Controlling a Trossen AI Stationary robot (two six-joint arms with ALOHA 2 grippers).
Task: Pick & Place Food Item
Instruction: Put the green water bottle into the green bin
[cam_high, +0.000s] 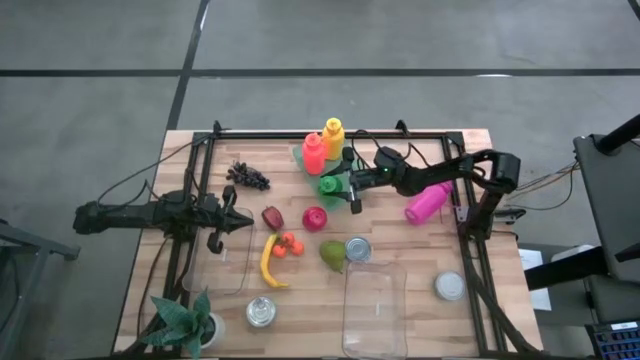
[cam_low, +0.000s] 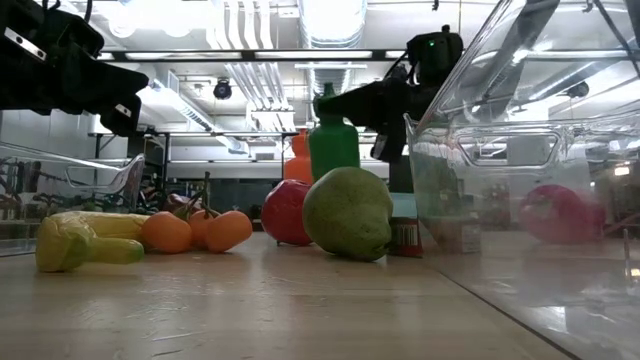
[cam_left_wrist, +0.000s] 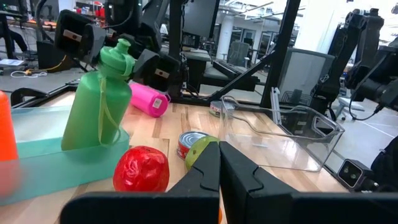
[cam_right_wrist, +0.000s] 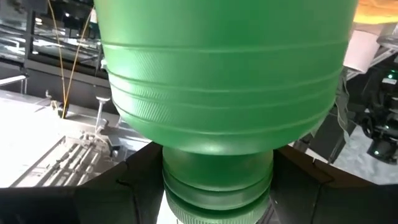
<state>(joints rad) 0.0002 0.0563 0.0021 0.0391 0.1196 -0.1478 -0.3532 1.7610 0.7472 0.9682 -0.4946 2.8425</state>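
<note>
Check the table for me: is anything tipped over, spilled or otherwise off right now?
One thing: the pink bottle lies on its side near the right arm's base, while the red bottle and yellow bottle stand upright. The green bottle is gripped at the neck by the right gripper. No spill shows.

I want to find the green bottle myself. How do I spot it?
Look at the far edge of the table, where bottles stand together in a pale tray. The green bottle is beside the red bottle and orange bottle. It is the only green one, and the right gripper holds its neck.
</note>
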